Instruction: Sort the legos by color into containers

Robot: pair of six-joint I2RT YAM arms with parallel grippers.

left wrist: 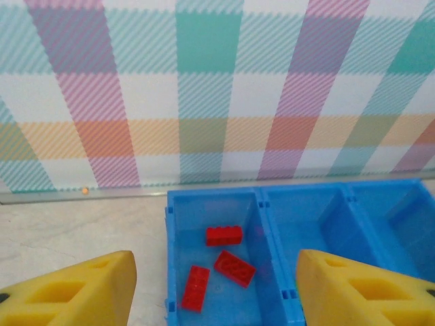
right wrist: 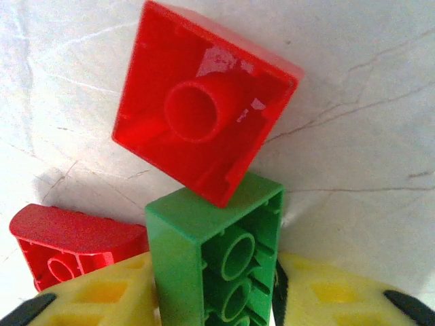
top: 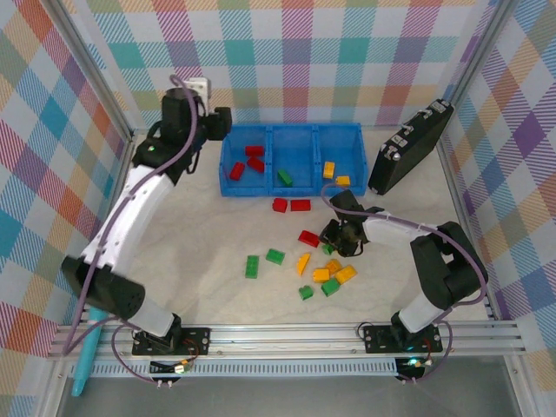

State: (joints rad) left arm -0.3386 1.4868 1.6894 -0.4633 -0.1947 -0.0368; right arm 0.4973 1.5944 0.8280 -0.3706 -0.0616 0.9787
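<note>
The blue tray [top: 291, 139] stands at the back; its left container [left wrist: 178, 265] holds three red legos [left wrist: 224, 235], the middle one a green lego [top: 284, 177], the right one two yellow legos [top: 329, 169]. My left gripper [top: 219, 122] [left wrist: 215, 285] hovers open over the tray's left end, nothing between its fingers. My right gripper [top: 334, 239] [right wrist: 217, 299] is down on the table, closing on a green lego [right wrist: 204, 238] lying on its side. A red lego [right wrist: 204, 102] touches that brick's far end. A rounded red piece [right wrist: 68, 238] lies beside the left finger.
Loose legos lie mid-table: two red [top: 289, 205] before the tray, two green [top: 275, 256] to the left, a yellow wedge [top: 303, 263], orange and green ones [top: 331, 280] by my right arm. A black case [top: 408, 148] leans at the back right.
</note>
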